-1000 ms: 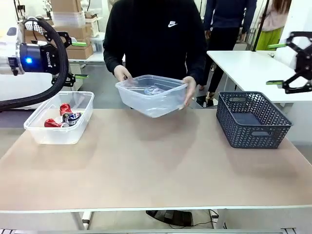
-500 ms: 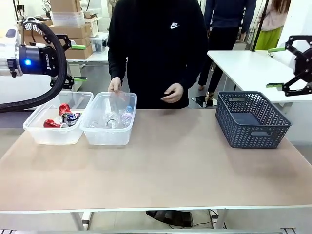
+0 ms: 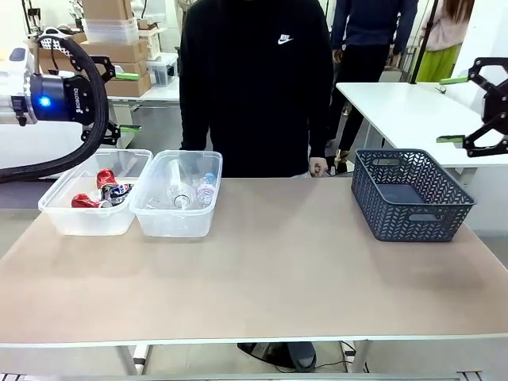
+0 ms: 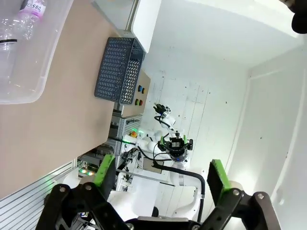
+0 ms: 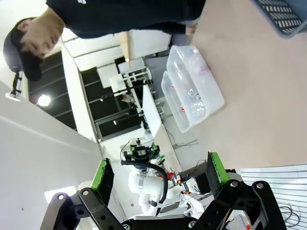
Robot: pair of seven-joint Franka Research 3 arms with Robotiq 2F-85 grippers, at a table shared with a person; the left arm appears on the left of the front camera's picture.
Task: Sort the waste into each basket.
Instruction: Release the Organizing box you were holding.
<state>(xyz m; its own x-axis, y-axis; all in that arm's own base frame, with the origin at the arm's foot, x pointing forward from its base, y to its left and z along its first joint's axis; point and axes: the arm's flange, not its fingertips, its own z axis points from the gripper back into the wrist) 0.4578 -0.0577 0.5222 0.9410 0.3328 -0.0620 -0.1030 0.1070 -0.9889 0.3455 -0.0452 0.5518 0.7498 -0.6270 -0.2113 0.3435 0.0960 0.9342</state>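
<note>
Counter (image 3: 262,270): bare in the near and middle stretch.
Waste: crushed cans (image 3: 101,190) in far-left tub (image 3: 79,218); clear bottles (image 3: 190,190) in touching tub (image 3: 176,222), long axes running near-to-far.
Dark basket (image 3: 413,198): far right, well apart.
Left gripper (image 3: 119,99): nearer arm, above and behind the tubs, jaws apart, holding nothing.
Right gripper (image 3: 456,107): raised beyond the basket, jaws apart, holding nothing.

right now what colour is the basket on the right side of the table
Dark grey-blue with a woven lattice pattern, the basket shows best in the front view.
</note>
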